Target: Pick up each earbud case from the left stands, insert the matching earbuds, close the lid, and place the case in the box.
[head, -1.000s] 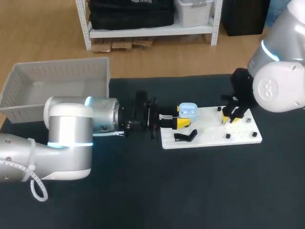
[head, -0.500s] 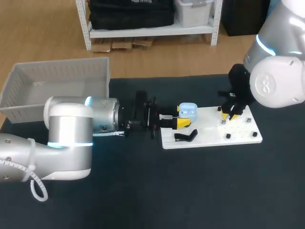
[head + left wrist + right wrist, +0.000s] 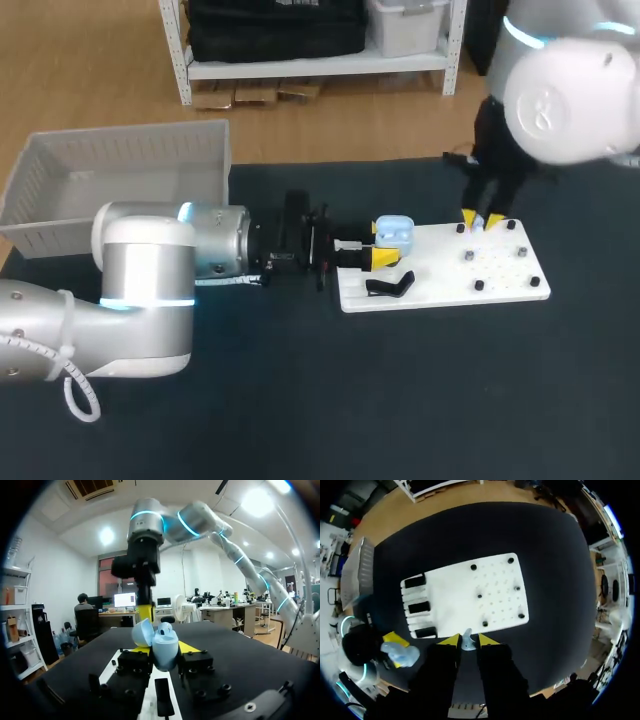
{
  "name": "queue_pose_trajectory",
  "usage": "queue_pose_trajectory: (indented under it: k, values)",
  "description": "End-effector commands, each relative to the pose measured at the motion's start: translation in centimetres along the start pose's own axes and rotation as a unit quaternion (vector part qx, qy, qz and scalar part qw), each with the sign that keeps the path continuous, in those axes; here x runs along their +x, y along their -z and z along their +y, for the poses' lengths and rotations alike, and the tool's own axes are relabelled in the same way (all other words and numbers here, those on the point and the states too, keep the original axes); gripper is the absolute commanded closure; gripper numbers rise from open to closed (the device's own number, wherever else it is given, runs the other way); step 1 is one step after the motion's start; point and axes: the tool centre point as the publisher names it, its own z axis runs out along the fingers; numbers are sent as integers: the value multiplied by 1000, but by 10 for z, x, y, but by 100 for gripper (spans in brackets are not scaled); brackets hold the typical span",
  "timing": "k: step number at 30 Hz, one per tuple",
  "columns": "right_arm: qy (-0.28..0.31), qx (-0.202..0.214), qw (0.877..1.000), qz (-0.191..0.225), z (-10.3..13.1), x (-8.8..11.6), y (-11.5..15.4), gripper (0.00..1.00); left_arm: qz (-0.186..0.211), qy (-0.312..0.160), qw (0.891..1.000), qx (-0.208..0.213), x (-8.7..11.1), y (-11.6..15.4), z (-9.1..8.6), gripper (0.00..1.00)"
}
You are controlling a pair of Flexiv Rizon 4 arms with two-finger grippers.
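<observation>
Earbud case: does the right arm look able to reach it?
Probably yes: the earbud case, lid open, sits in the left tool with nothing above it; the right tool, holding an earbud, hangs nearby.

The earbud case [image 3: 395,232] is at the board's [image 3: 440,270] left end, a stand [image 3: 388,287] on its front-left corner; the box [image 3: 130,162] lies well left, farther back.

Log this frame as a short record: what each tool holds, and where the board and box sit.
left tool: shut on earbud case, lid open, at the board's left edge
right tool: shut on earbud, up near the board's far edge
board: white, right of the table's middle
box: grey, table's far left corner
</observation>
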Motion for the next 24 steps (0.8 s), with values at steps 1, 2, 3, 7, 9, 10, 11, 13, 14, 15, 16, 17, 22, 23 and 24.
queue_pose_trajectory:
  k: [1,2,3,7,9,10,11,13,14,15,16,17,22,23,24]
  values:
    - [-21,19,1000,-8,15,22,39,100,-1,-2,1000,-5,0,0,-2,100]
    - [-24,24,999,-8,19,26,43,100,-1,-2,1000,-5,0,0,-2,100]
    - [-29,24,999,-8,23,29,47,100,-1,-2,1000,-5,0,0,-2,100]
    - [-38,16,999,-9,45,42,61,100,-1,-2,1000,-5,0,0,-2,100]
    - [-41,12,999,-8,55,46,64,100,-1,-2,1000,-5,0,0,-2,100]
    - [-41,11,999,-7,60,50,65,100,-1,-2,1000,-5,0,0,-2,100]
    - [-42,10,999,-7,64,53,65,100,-1,-2,1000,-5,0,0,-2,100]
    - [-42,11,999,-1,71,58,63,100,-1,-2,1000,-5,0,0,-2,100]
    - [-41,13,999,1,75,61,61,100,-1,-2,1000,-5,0,0,-2,100]
    - [-40,13,999,2,78,63,60,100,-1,-2,1000,-5,0,0,-2,100]
    - [-39,13,999,2,80,64,59,100,-1,-2,1000,-5,0,0,-2,100]
    - [-37,13,999,4,83,66,57,100,-1,-2,1000,-5,0,0,-2,100]
    - [-24,-1,1000,11,95,73,51,100,-1,-2,1000,-5,0,0,-2,100]
    - [-22,-6,1000,10,96,73,50,100,-1,-2,1000,-5,0,0,-2,100]
    - [-22,-6,1000,10,96,73,50,100,-1,-2,1000,-5,0,0,-2,100]
